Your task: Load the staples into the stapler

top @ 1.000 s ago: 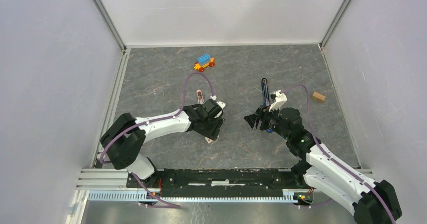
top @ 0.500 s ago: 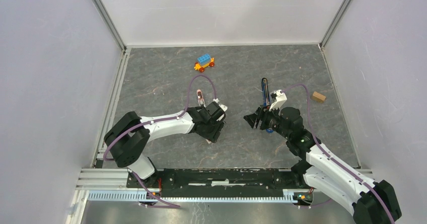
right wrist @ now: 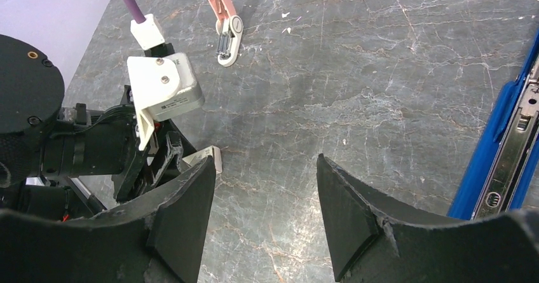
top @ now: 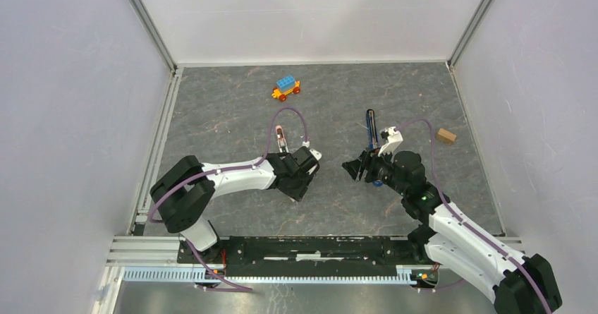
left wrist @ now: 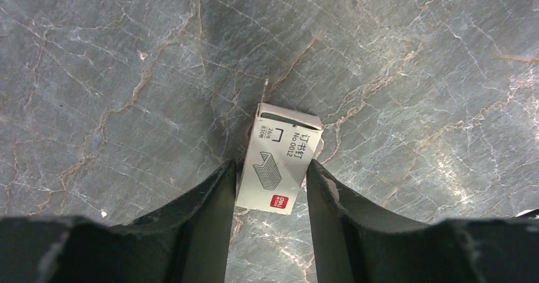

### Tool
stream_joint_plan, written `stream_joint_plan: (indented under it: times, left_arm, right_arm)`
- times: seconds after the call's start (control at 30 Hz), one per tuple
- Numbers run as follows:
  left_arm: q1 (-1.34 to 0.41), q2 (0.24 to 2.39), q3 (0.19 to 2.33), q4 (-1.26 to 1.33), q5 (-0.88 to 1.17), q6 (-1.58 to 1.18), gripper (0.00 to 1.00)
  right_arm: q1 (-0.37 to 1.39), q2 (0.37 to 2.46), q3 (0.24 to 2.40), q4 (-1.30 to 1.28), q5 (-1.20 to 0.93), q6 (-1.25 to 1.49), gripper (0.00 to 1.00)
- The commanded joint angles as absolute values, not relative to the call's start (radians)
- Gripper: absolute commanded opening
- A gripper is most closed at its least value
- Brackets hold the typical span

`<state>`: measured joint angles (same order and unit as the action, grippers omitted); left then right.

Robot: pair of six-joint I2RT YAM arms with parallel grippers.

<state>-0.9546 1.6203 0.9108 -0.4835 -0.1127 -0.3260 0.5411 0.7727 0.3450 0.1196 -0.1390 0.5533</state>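
A small white staple box (left wrist: pixel 279 168) lies flat on the grey table, slightly askew. My left gripper (left wrist: pixel 270 168) reaches down over the box with one finger along each long side, close to it but not clamped on it. From above, the left gripper (top: pixel 300 185) covers the box. The box's corner (right wrist: pixel 210 157) shows in the right wrist view. The dark-blue stapler (top: pixel 370 127) lies open on the table with its metal rail (right wrist: pixel 508 149) showing. My right gripper (top: pixel 354 167), near the stapler's near end, hangs open and empty (right wrist: pixel 264 194).
A pink staple remover (top: pixel 281 136) lies just beyond the left gripper. A toy car (top: pixel 286 87) with a blue top sits at the back. A small wooden block (top: pixel 445 136) lies at the right. White walls enclose the table.
The left gripper has shifted a little to the right and down over the staple box, and its jaws have narrowed around the box. The right arm has held still.
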Motion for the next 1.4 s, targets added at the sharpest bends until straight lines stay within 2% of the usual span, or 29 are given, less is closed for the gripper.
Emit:
stream_joint_plan:
  times: [0.0, 0.3, 0.67, 1.07, 1.37]
  left_arm:
    - [-0.965, 1.636, 0.934, -0.452, -0.135, -0.241, 0.50]
    - [-0.966, 1.646, 0.942, -0.466, -0.152, -0.225, 0.49]
    - [-0.966, 1.600, 0.928, -0.431, -0.134, -0.199, 0.39]
    - [-0.966, 1.453, 0.850, -0.336, -0.103, -0.148, 0.41]
    - [-0.978, 1.305, 0.759, -0.180, -0.019, -0.050, 0.46]
  right_arm:
    - [0.536, 0.755, 0.337, 0.161, -0.149, 0.562, 0.66]
    - [0.533, 0.750, 0.327, 0.164, -0.154, 0.563, 0.66]
    - [0.526, 0.792, 0.310, 0.212, -0.243, 0.590, 0.69]
    - [0.463, 0.878, 0.275, 0.320, -0.395, 0.675, 0.72]
    - [0.459, 1.089, 0.323, 0.421, -0.603, 0.726, 0.79]
